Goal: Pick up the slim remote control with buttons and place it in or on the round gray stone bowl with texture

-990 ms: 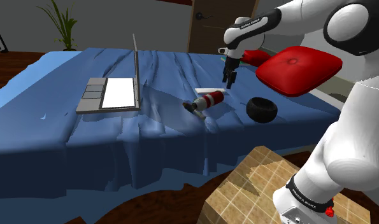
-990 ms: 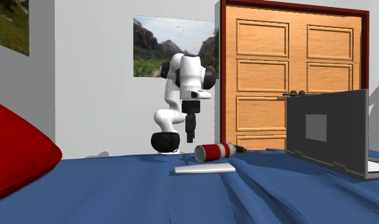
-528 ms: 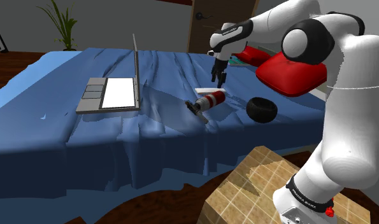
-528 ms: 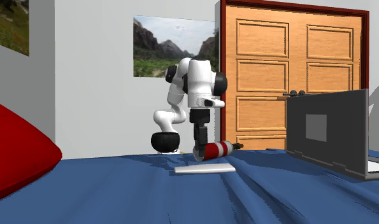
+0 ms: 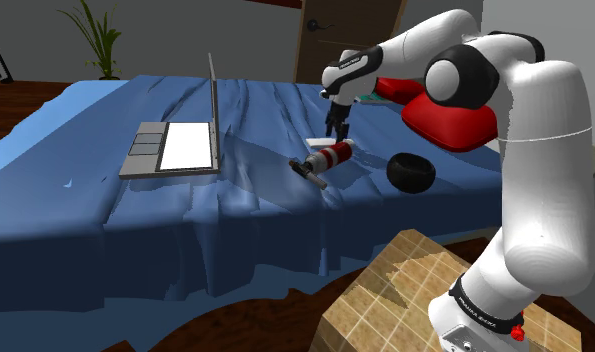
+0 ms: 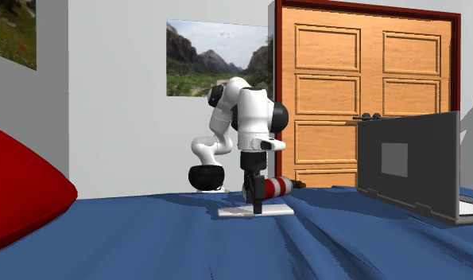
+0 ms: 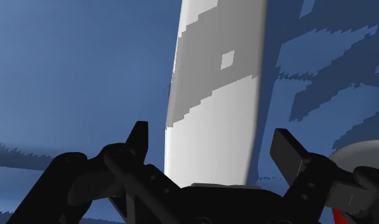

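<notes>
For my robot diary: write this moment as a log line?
stage: pre-grasp | jaws: open around remote | remote: lying on bed | bowl: untouched

The bed (image 5: 135, 220) wears rumpled blue cloth. The remote (image 7: 213, 114) looks smooth and matt, plain white and grey. The bowl (image 5: 412, 172) is dark and smooth. The stand (image 5: 395, 290) and door (image 6: 362, 95) look wooden. The pincer (image 7: 212, 135) is matt black; the arm (image 5: 550, 150), glossy white.

The remote control (image 7: 213, 95) is a slim, flat slab drawn plain white and grey, with one small pale square on its face. It lies flat on the blue bed (image 5: 135, 215). The bowl (image 5: 411, 172) is round, almost black and upright, resting on the same bed apart from the remote control
</notes>
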